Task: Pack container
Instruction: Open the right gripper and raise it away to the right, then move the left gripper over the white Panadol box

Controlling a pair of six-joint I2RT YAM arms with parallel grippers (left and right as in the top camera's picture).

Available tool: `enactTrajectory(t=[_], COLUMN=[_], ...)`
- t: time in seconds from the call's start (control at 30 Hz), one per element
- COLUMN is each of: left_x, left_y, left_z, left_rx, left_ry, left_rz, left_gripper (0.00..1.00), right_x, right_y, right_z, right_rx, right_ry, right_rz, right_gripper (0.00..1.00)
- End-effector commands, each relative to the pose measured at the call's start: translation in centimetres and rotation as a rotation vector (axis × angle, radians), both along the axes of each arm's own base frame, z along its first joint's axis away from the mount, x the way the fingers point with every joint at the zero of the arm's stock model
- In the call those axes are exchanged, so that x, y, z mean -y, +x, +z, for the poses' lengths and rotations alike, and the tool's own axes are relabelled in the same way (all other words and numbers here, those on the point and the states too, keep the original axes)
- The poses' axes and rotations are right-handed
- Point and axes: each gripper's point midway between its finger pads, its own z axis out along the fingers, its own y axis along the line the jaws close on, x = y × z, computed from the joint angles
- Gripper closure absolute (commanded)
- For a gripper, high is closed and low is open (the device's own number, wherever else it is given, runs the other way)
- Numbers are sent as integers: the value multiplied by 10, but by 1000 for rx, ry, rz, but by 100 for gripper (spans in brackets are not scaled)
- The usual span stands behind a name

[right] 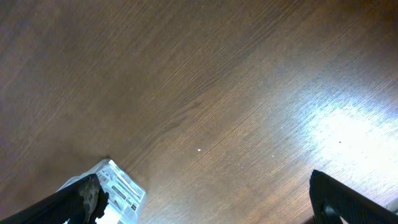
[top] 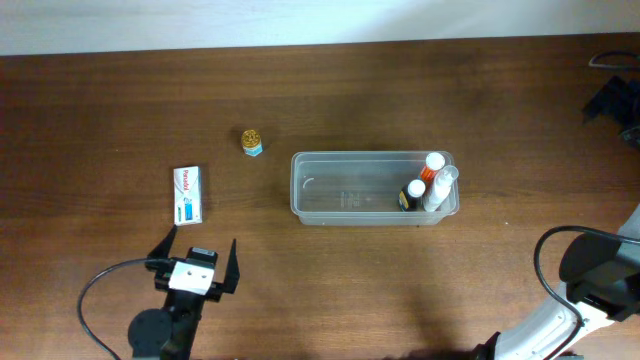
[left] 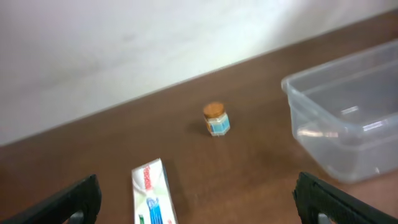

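The clear plastic container (top: 340,187) lies mid-table and holds a few small bottles (top: 425,182) at its right end. It also shows at the right of the left wrist view (left: 323,106). A small jar with an orange lid (top: 252,141) (left: 216,118) stands left of the container. A white box with red and blue print (top: 188,194) (left: 152,193) lies further left. My left gripper (top: 195,262) (left: 196,199) is open and empty, just short of the box. My right gripper (right: 205,199) is open and empty over bare wood.
My right arm (top: 600,275) sits at the table's lower right corner. A clear plastic piece with a printed label (right: 121,190) shows beside the right gripper's left finger. My right gripper hovers at the far right edge.
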Motion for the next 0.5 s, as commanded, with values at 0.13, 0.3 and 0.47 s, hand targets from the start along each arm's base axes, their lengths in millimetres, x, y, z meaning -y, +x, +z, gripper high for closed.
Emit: enactTrajectory(t=[0.13, 0.3, 0.47], left_x=[2, -3, -17], left_y=[0, 4, 26], left_z=[43, 58, 76], left_rx=[159, 72, -184], left_ry=[11, 11, 4], left_rz=[-17, 5, 49], left_gripper=[0, 1, 1], right_x=[-3, -3, -3], right_y=[-2, -2, -2], right_z=[2, 2, 2], right_rx=[7, 7, 7], right_ry=[10, 10, 10], right_rz=[-8, -8, -8], right_gripper=[2, 2, 2])
